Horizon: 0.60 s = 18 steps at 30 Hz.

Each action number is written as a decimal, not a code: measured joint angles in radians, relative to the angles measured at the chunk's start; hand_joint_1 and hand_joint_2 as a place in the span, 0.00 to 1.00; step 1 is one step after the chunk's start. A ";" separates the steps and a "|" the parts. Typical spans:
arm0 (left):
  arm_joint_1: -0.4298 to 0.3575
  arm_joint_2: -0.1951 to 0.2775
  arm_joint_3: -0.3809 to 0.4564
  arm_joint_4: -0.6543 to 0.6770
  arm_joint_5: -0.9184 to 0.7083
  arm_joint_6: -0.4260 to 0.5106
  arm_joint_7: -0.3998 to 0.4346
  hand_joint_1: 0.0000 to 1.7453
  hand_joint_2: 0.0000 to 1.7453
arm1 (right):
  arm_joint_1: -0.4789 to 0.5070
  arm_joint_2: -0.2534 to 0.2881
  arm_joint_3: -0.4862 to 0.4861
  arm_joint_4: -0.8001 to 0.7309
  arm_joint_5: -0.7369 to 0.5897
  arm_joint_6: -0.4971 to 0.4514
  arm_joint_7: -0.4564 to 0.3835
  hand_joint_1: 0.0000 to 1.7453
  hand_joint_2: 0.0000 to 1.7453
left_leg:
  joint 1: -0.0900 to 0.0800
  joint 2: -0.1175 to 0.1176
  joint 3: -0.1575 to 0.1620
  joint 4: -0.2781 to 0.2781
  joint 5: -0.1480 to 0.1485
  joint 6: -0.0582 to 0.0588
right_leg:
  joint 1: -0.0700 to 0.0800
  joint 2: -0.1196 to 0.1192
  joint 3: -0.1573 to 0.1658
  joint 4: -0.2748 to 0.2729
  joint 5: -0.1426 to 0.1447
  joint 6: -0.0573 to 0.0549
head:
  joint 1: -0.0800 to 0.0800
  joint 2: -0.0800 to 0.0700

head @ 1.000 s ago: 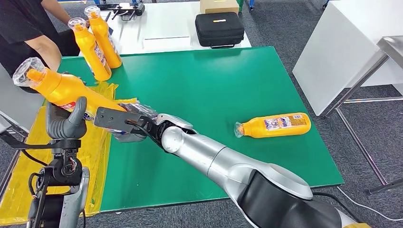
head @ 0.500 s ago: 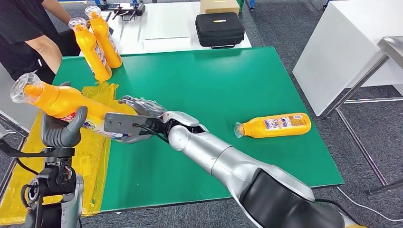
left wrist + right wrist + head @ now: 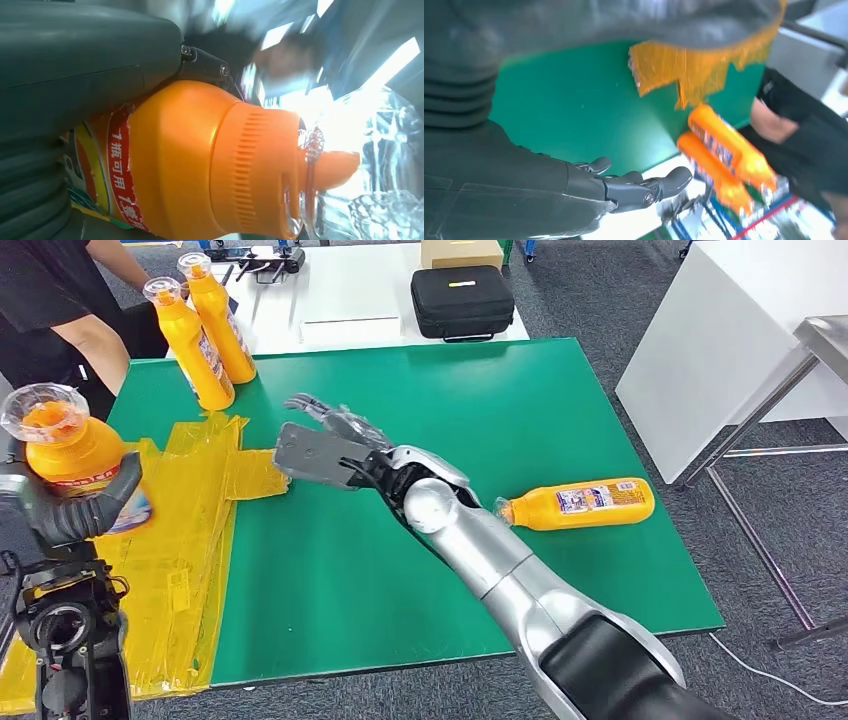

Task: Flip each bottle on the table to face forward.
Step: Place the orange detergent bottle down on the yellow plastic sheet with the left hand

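Left hand [image 3: 75, 510] grips an orange bottle [image 3: 70, 455] upright.
Its cap wears clear wrap; the right hand [image 3: 325, 445] hovers nearby, fingers spread, empty.

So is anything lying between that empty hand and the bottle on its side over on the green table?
Nothing visible does. The right hand hovers open over bare green table, and the lying bottle sits beyond the arm's own elbow, with only bare tabletop around it.

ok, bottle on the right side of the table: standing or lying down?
Lying down. The bottle rests on its side on the green table, cap toward the right arm.
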 joint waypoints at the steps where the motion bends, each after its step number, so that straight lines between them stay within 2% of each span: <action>1: 0.007 0.016 -0.010 0.013 -0.144 0.076 -0.005 1.00 1.00 | 0.029 -0.016 -0.033 -0.054 0.008 0.016 0.001 0.00 0.00 | 0.000 0.000 0.000 0.000 0.000 0.000 | 0.000 -0.001 0.000 0.000 0.000 0.000 | 0.000 0.000; 3: 0.024 0.049 -0.045 0.060 -0.372 0.201 0.006 1.00 1.00 | 0.083 -0.051 -0.092 -0.156 0.009 0.042 0.001 0.00 0.00 | -0.001 -0.002 0.000 0.000 0.000 0.000 | -0.001 -0.002 0.000 0.000 0.000 0.000 | 0.000 0.000; 4: 0.032 0.063 -0.066 0.092 -0.436 0.241 0.015 1.00 1.00 | 0.105 -0.068 -0.116 -0.198 0.004 0.050 0.000 0.00 0.00 | -0.001 -0.003 -0.001 0.000 0.000 0.000 | -0.001 -0.003 0.000 -0.001 0.000 0.000 | 0.000 0.000; 7: 0.047 0.095 -0.124 0.181 -0.533 0.296 0.049 1.00 1.00 | 0.150 -0.109 -0.166 -0.290 -0.010 0.064 -0.004 0.00 0.00 | -0.002 -0.002 -0.002 0.000 0.000 0.000 | -0.002 -0.003 -0.001 -0.001 0.000 0.000 | 0.000 0.000; 11: 0.039 0.140 -0.220 0.357 -0.708 0.365 0.138 1.00 1.00 | 0.199 -0.174 -0.198 -0.384 -0.047 0.070 -0.019 0.00 0.00 | -0.003 -0.002 -0.001 0.000 0.000 0.001 | -0.002 -0.003 -0.001 -0.001 0.000 0.000 | 0.000 0.000; 14: 0.036 0.171 -0.283 0.496 -0.736 0.404 0.150 1.00 1.00 | 0.252 -0.228 -0.219 -0.452 -0.066 0.071 -0.034 0.00 0.00 | -0.003 -0.001 -0.001 0.000 0.000 0.001 | -0.002 -0.002 -0.001 -0.001 0.000 0.000 | 0.000 0.000; 17: 0.018 0.206 -0.334 0.634 -0.674 0.416 0.082 1.00 1.00 | 0.337 -0.289 -0.246 -0.533 -0.079 0.063 -0.049 0.00 0.00 | -0.003 -0.002 -0.002 0.000 0.000 0.001 | -0.002 -0.003 -0.001 -0.001 0.000 0.001 | 0.000 0.000; 18: 0.007 0.222 -0.351 0.687 -0.644 0.419 0.046 0.96 1.00 | 0.368 -0.310 -0.257 -0.560 -0.082 0.061 -0.057 0.00 0.00 | -0.003 -0.002 -0.002 0.000 0.000 0.001 | -0.002 -0.003 -0.002 -0.001 0.000 0.001 | 0.000 0.000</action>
